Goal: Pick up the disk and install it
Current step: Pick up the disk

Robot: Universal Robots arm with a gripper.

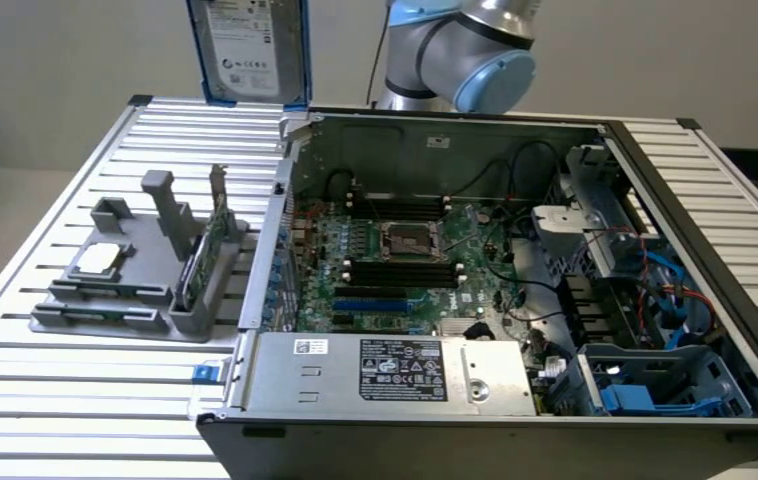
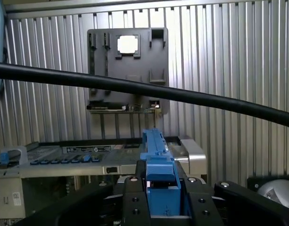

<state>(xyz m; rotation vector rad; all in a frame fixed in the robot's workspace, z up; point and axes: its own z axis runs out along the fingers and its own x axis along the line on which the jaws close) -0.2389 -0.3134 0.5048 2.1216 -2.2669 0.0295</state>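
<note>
Disk: the disk hangs upright, high over the back of the slatted table. Its label faces the exterior camera, and it is near the rear corner of the open computer case, touching neither.
Gripper: the gripper is closed part-way, its black fingers pressed on either side of the disk's blue carrier. It holds the disk by that frame.
Risk, slipping: the hold looks to be on a narrow plastic edge, so a quick swing could let the heavy disk pivot or slide.
Risk, knocking: the disk's lower edge could catch the case wall or the loose wires inside if carried across too low.
Risk, jamming: a disk arriving tilted would likely bind at the blue-fitted bay.
Risk, snagging: a black cable crosses in front of the wrist camera and might drag on something.
Cut off: the disk's upper part runs past the exterior view's top edge.
Hidden: how deep the fingers reach onto the carrier.
Hard to make out: the bay's inside, which is shadowed.
Nearby: the grey holder with a chip and green card sits well below the disk.
</note>
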